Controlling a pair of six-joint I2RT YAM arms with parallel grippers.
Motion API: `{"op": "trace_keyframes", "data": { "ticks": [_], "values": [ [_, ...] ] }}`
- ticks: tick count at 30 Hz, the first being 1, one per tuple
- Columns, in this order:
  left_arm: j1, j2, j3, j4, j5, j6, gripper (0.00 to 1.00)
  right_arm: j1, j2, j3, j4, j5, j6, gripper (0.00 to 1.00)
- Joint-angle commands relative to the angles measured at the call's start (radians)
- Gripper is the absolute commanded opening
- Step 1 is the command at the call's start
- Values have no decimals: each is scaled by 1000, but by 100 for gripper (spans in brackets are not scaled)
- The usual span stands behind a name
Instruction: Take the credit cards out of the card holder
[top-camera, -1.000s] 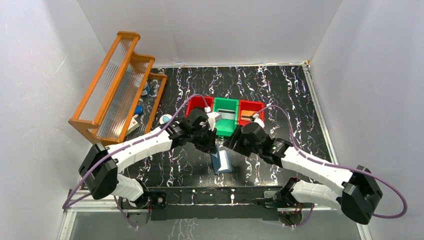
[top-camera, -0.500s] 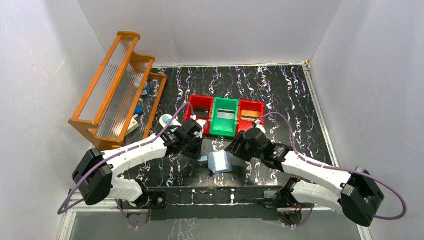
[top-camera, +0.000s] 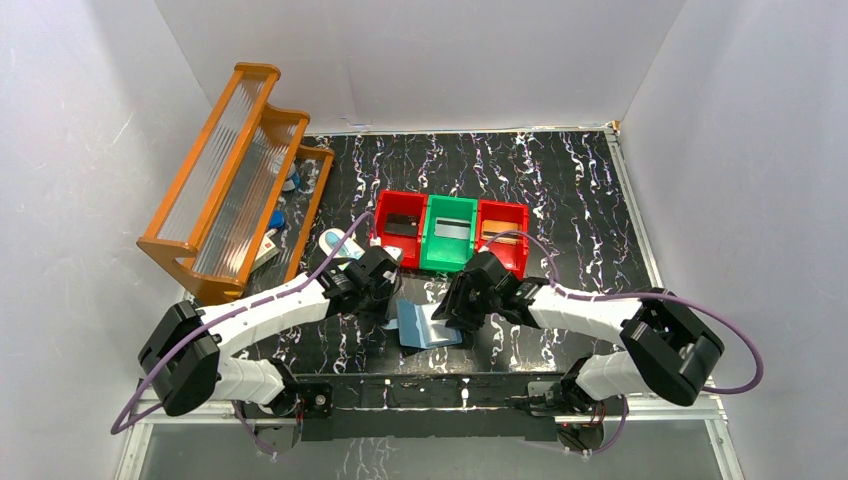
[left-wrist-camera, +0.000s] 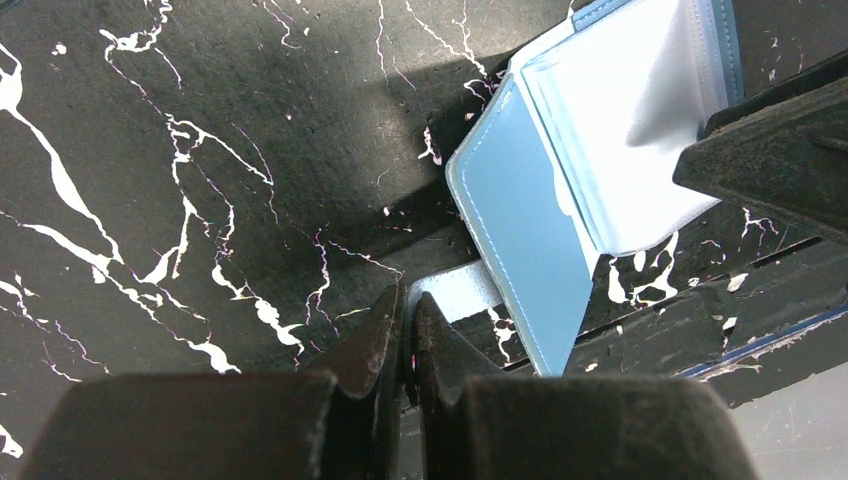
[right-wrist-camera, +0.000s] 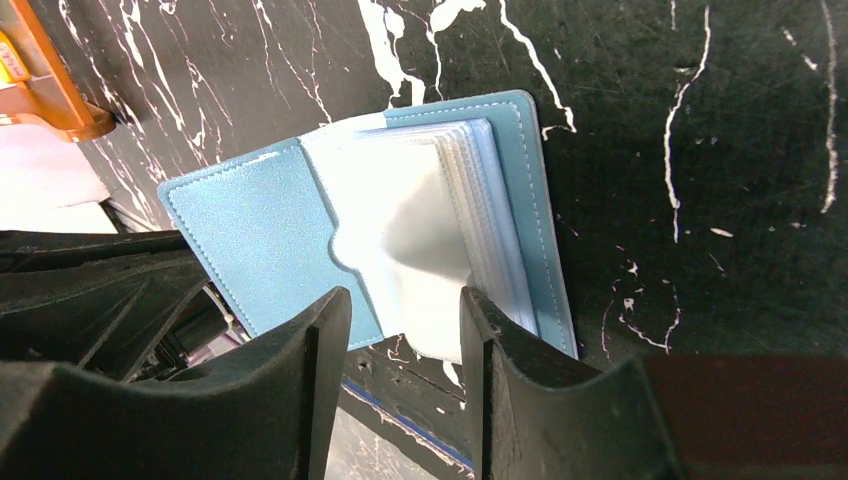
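Blue card holder (top-camera: 425, 330), open on black marbled table (top-camera: 580, 180), clear sleeves fanned. Left gripper (left-wrist-camera: 408, 298): jaws together on holder's tab, cover tilted up. Right gripper (right-wrist-camera: 405, 297): jaws apart, astride sleeve edges. Behind holder, three bins: left red bin (top-camera: 379, 224) with black card (top-camera: 403, 224), green bin (top-camera: 428, 242) with pale card (top-camera: 452, 231), right red bin (top-camera: 521, 236) with tan card (top-camera: 496, 236). Orange rack (top-camera: 230, 160) far left of holder.

The top camera is looking steeply down from high above the near edge, taking in the whole desk (top-camera: 560, 190). Each wrist camera is peering close past its own fingers (right-wrist-camera: 300, 400), both sharing the open blue card holder (right-wrist-camera: 260, 240).
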Motion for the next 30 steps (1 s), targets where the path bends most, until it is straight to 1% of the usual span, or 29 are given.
{"op": "trace_keyframes", "data": {
  "ticks": [1, 3, 5, 17, 21, 30],
  "values": [
    [-2, 3, 9, -38, -25, 7, 0, -2, -30, 63, -32, 31, -23, 53],
    [-3, 11, 8, -42, -33, 7, 0, -2, -66, 67, -48, 64, -40, 56],
    [-2, 16, 7, -44, -37, 8, 0, -2, -66, 63, -50, 62, -41, 56],
    [-3, 28, -4, -42, -37, 1, 0, -2, -7, 37, -19, 4, -24, 56],
    [-2, 30, -7, -41, -35, 1, 0, -2, 16, 39, -5, -17, -29, 54],
    [-2, 44, -13, -32, -27, 3, 0, -2, 56, 47, 42, -76, -43, 55]
  ]
}}
